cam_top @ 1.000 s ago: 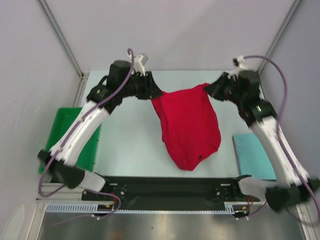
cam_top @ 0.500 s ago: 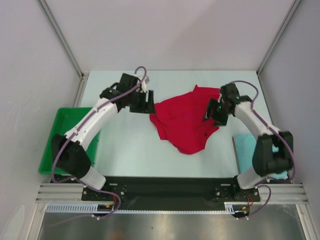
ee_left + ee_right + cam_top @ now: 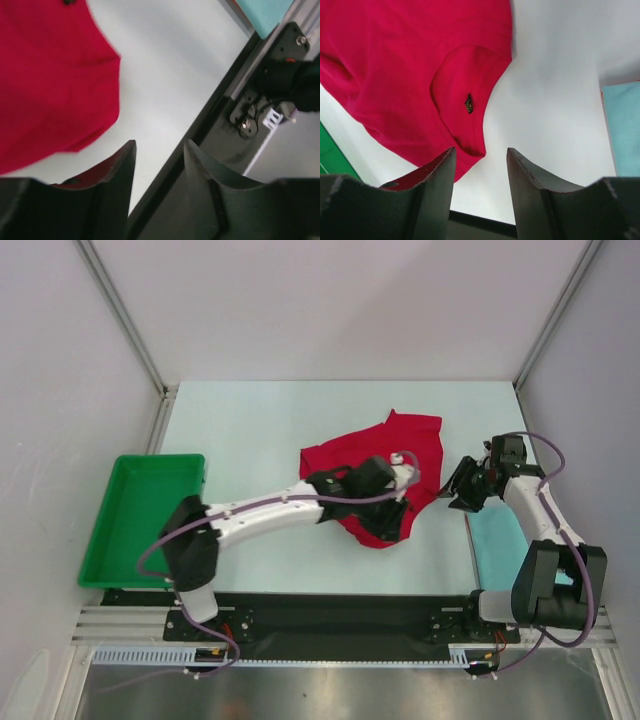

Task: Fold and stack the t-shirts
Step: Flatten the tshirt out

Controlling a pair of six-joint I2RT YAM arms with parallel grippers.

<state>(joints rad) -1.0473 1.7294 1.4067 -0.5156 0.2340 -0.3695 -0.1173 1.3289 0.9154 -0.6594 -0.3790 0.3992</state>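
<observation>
My left fingers [image 3: 107,195] gape empty above the crumpled red t-shirt [image 3: 385,440]; my right fingers [image 3: 432,195] gape empty beside it.

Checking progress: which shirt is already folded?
The teal shirt, a flat rectangle on the right; the red shirt lies crumpled in the middle.

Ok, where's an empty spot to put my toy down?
Bare table lies far left, between the green tray and the red shirt, and along the back wall. It's crowded mid-right: the left arm crosses the red shirt, and the right gripper is beside the teal shirt.
</observation>
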